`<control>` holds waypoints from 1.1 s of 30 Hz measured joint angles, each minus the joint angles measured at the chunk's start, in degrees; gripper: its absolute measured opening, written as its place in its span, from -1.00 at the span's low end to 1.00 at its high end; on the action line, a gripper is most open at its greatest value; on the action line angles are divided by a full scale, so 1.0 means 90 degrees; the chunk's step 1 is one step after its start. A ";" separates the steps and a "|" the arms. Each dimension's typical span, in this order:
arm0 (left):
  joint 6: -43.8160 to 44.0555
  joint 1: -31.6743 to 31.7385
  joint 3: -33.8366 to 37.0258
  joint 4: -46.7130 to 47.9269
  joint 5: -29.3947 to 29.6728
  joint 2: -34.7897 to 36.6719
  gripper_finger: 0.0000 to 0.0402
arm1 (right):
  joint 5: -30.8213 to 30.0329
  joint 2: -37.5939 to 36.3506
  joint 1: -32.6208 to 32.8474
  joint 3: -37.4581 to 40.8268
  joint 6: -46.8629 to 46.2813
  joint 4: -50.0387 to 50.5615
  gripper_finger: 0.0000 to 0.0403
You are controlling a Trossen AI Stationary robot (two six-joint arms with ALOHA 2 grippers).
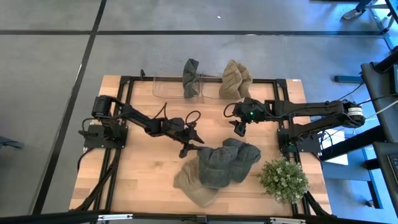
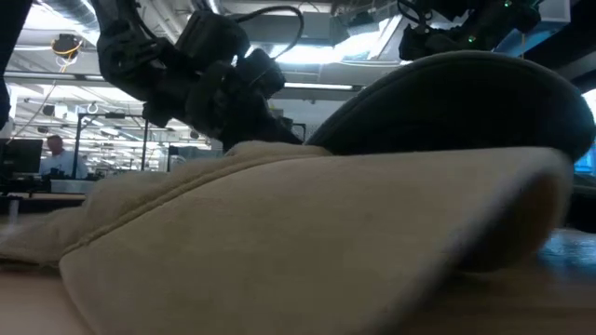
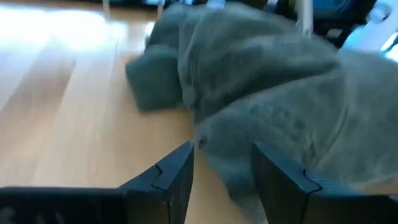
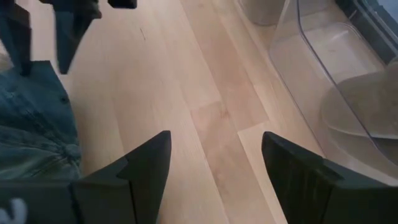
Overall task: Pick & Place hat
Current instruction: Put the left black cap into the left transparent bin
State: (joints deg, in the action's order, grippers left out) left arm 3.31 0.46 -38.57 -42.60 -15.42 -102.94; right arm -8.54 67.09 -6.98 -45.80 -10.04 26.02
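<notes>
Left gripper [image 1: 188,147] parted, empty, nosing the pile's 9 o'clock edge. Right gripper [image 1: 239,129] wide, empty, at 12. Soft grey-green fabric hat [image 1: 219,163]: light, floppy; probably best pinched at a folded edge.

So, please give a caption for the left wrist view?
Open left end effector approaching the edge of a grey hat on the wooden table.

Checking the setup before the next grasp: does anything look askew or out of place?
Mostly the hats: a grey hat lies crumpled on a tan hat near the table's front edge, and two more hang over the clear bin's rim. Nothing looks damaged.
</notes>
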 joint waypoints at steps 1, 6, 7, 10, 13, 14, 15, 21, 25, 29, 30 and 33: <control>0.0000 0.0008 0.0000 -0.0165 -0.0034 0.0012 -0.23 | 0.0000 0.0000 0.0000 0.0000 0.0000 0.0000 0.25; -0.0019 0.0008 -0.0002 -0.0758 -0.0187 0.0020 -0.23 | 0.0000 0.0000 0.0000 0.0000 0.0000 -0.0002 0.25; -0.0019 0.0008 -0.0002 -0.0761 -0.0367 0.0023 -0.23 | 0.0000 0.0000 0.0000 0.0000 0.0000 -0.0002 0.25; 0.0048 -0.0018 -0.0001 -0.0655 -0.0829 0.0022 -0.23 | 0.0002 0.0000 0.0000 0.0000 0.0002 -0.0002 0.25; 0.0056 -0.0098 -0.0001 -0.0263 -0.0446 0.0023 -0.23 | 0.0002 0.0000 0.0000 0.0000 0.0007 -0.0004 0.25; 0.0066 -0.0119 0.0000 -0.0201 -0.0310 0.0023 -0.23 | 0.0002 0.0000 0.0000 0.0000 0.0007 -0.0005 0.25; 0.0066 -0.0136 0.0000 -0.0198 -0.0285 0.0023 -0.23 | 0.0002 0.0000 0.0000 0.0000 0.0004 -0.0005 0.25; 0.0055 -0.0304 0.0000 -0.0192 -0.0349 0.0023 -0.23 | 0.0005 0.0000 -0.0003 0.0000 0.0002 -0.0005 0.25; -0.0128 -0.0389 0.0000 -0.0055 -0.0246 0.0023 -0.23 | 0.0007 0.0000 -0.0003 0.0000 -0.0022 -0.0005 0.25; -0.0212 -0.0484 0.0000 0.0043 0.0319 0.0023 -0.23 | 0.0012 0.0000 -0.0003 0.0000 -0.0022 -0.0005 0.25; -0.0249 -0.0494 0.0000 0.0095 0.0390 0.0023 -0.23 | 0.0012 0.0000 -0.0003 0.0000 -0.0022 -0.0005 0.25; -0.0469 -0.0499 0.0000 0.0088 0.0391 0.0023 -0.24 | 0.0012 0.0000 -0.0003 0.0000 -0.0018 -0.0005 0.25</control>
State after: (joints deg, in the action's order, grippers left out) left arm -0.91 -4.03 -38.57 -41.81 -11.90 -102.74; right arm -8.43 67.09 -7.01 -45.80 -10.21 25.98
